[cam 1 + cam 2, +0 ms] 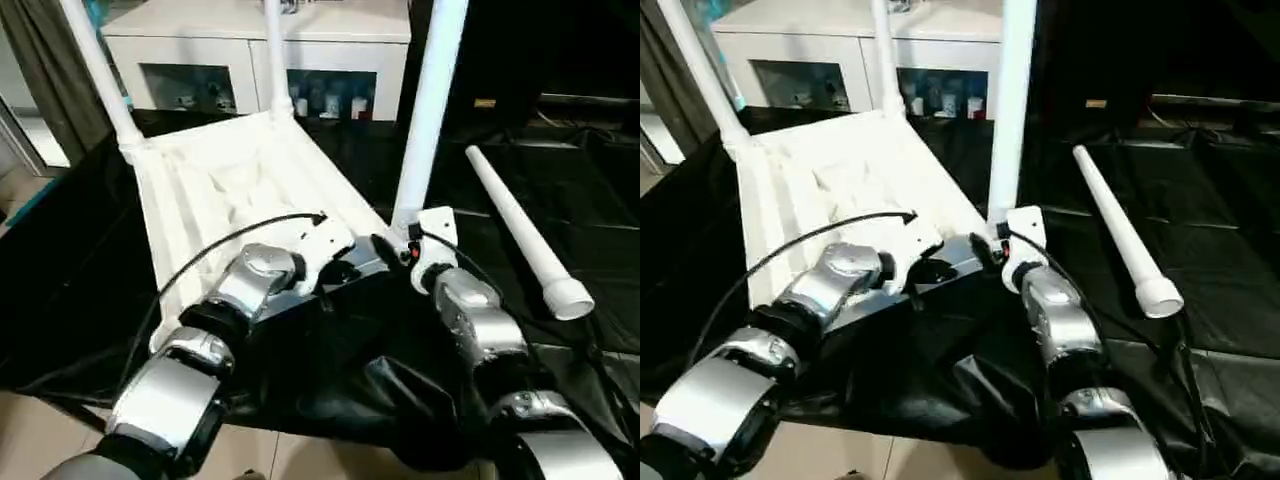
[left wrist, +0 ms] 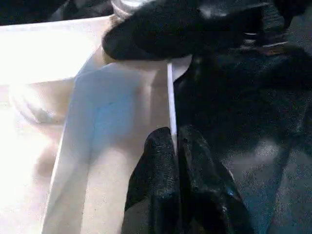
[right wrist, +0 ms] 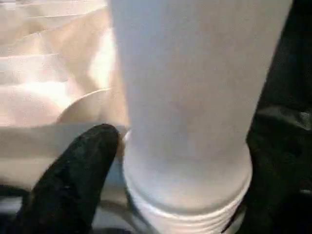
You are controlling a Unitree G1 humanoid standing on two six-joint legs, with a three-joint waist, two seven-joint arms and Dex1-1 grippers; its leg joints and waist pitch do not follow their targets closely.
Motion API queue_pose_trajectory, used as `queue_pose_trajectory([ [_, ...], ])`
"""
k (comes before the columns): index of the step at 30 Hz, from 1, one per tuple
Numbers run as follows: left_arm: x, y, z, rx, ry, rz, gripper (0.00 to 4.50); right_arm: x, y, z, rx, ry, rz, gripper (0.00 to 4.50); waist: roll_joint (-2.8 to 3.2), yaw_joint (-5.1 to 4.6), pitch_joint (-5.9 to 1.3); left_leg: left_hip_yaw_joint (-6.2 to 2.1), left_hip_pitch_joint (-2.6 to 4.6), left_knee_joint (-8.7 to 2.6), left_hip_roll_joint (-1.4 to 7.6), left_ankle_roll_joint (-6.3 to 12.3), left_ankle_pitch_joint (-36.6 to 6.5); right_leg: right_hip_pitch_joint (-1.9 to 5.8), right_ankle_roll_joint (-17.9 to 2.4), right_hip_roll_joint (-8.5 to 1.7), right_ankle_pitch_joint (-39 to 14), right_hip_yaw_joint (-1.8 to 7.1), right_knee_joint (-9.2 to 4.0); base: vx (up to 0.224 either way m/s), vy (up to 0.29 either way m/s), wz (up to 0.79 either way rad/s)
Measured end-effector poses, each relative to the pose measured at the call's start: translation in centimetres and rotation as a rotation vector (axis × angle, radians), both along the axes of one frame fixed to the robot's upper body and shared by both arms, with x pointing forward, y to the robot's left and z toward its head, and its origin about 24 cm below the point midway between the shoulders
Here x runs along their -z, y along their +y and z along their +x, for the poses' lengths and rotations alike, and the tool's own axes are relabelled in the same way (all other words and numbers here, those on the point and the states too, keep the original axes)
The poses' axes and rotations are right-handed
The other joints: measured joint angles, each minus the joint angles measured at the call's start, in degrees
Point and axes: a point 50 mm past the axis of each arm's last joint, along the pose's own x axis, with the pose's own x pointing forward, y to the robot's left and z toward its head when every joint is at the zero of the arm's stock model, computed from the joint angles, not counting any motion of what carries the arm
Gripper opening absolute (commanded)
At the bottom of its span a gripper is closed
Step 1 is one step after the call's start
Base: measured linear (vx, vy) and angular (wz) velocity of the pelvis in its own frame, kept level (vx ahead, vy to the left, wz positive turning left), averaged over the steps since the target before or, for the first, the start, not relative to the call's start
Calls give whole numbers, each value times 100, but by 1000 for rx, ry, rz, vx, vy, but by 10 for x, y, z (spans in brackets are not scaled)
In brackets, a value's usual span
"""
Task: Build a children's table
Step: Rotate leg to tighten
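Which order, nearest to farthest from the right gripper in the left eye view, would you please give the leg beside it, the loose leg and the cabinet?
1. Upright table leg: right at the right gripper, standing in the near corner socket.
2. Loose leg: lying on the black cloth, off to the right.
3. White cabinet: at the back, behind the table top.

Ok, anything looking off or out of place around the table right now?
One leg lies loose on the black sheet, to the right of the upturned table top, not socketed. The near-right leg shows screw threads above its socket, so it may not be fully seated. Nothing looks damaged.
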Motion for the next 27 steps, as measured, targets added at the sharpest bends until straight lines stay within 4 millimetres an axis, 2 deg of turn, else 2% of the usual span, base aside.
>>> queue_pose_trajectory([
  [3, -1, 11, -3, 69, 3, -3, 0, -2, -11, -8, -146, -8, -31, 392, 4, 28, 0, 0, -15, -1, 3, 24, 13, -18, 0, 1, -6, -1, 0, 0, 0, 0],
  [6, -3, 18, -6, 130, 1, 0, 0, -6, -15, -12, -240, -15, -49, 392, 5, 37, 0, 0, -45, 1, 4, 27, 12, -35, -1, 1, -7, -3, 0, 0, 0, 0],
  [10, -3, 31, -12, 214, 33, -2, 0, -9, -21, -21, -403, -2, -73, 392, 5, 95, 1, 1, -55, 8, 5, 30, 10, -42, -2, -2, -8, -5, -3, 0, 0, 0],
  [16, -4, 43, -18, 282, 66, -2, 0, -12, -25, -27, -519, 35, -63, 392, 5, 152, 2, 1, -54, 19, 8, 32, 11, -48, -3, -3, -8, -5, 2, 0, 0, 0],
  [27, -5, 47, -20, 292, 73, -4, 0, -12, -20, -30, -565, 53, -21, 294, 4, 163, 2, 1, -57, 21, 9, 35, 13, -50, -2, -2, -8, -6, 1, 0, 0, 0],
])
